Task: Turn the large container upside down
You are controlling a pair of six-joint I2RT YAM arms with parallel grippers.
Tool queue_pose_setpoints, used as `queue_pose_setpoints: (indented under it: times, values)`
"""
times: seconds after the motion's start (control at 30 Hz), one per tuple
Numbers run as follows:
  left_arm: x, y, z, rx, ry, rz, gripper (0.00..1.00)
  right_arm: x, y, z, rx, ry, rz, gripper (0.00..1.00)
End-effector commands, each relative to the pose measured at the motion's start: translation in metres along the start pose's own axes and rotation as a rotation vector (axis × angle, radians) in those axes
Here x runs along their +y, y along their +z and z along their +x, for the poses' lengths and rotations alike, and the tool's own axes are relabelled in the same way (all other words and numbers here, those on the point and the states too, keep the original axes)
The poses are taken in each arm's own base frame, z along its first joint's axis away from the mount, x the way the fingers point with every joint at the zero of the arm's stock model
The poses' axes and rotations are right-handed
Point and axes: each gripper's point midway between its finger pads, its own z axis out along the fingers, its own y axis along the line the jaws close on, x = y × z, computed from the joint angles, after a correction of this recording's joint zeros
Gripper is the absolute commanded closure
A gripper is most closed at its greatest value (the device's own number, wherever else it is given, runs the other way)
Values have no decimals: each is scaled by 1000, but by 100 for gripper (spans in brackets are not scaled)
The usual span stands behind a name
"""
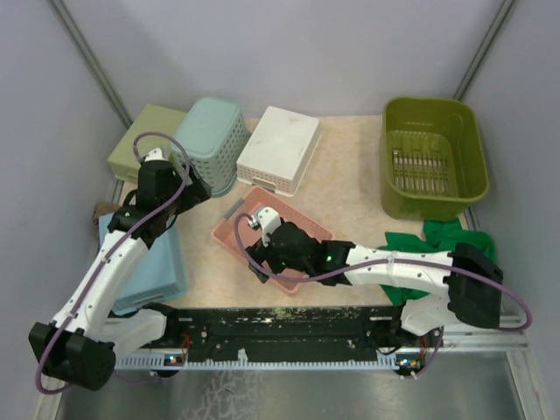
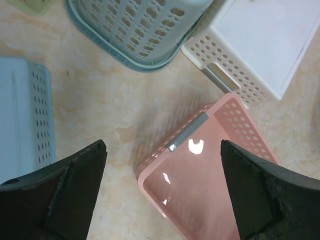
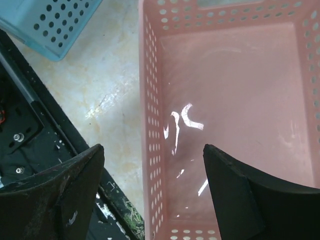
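Currently, in the top external view, the large container [image 1: 426,103], the pink basket, stands mouth-up at the centre front of the table [image 1: 350,188], its base visible inside, so it is not yet inverted. It is close to both arms. The right gripper [image 1: 257,262] reaches leftward, low over the pink basket [image 1: 229,234]. The left gripper [image 1: 199,186] extends forward beside the teal basket [image 1: 214,131].

In the left wrist view, the left gripper [image 2: 162,146] is spread wide and empty, pointing down over bare table near the pink basket [image 2: 200,185]. The container is shown.

In the right wrist view, the right gripper [image 3: 152,148] is parted and holds nothing, straddling the pink basket [image 3: 150,100] side wall. This is probably a pose for gripping, and the arm is already at the container's rim.
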Motion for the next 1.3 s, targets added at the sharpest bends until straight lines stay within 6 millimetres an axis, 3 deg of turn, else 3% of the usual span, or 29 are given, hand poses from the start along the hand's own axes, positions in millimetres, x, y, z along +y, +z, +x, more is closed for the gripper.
queue_pose_setpoints:
  times: [0.0, 0.27, 0.6, 0.67, 0.77, 0.83, 1.0, 1.27]
  values:
    - [-17, -8, -3, 34, -20, 89, 0, 9, 17, -7, -53, -7, 41, 20]
    - [-19, -8, -3, 19, -1, 113, 0, -4, 37, 33, 34, -114, 130, 34]
    - [-26, -7, 13, 68, -9, 176, 0, 11, 43, 62, 122, -200, 28, 80]
    - [-28, -6, 19, 81, -21, 200, 0, 14, 41, 62, 138, -205, 17, 96]
    - [-24, -4, 21, 86, -16, 179, 0, 20, 31, 50, 128, -198, -11, 100]
    - [-23, -6, 15, 73, -7, 164, 0, 27, 17, 30, 93, -185, -40, 100]
    - [-34, -10, 5, 55, -28, 202, 0, 44, -29, -15, -25, -122, -149, 100]
    - [-50, -21, -18, 6, -69, 249, 0, 47, -92, -66, -154, 0, -318, 100]
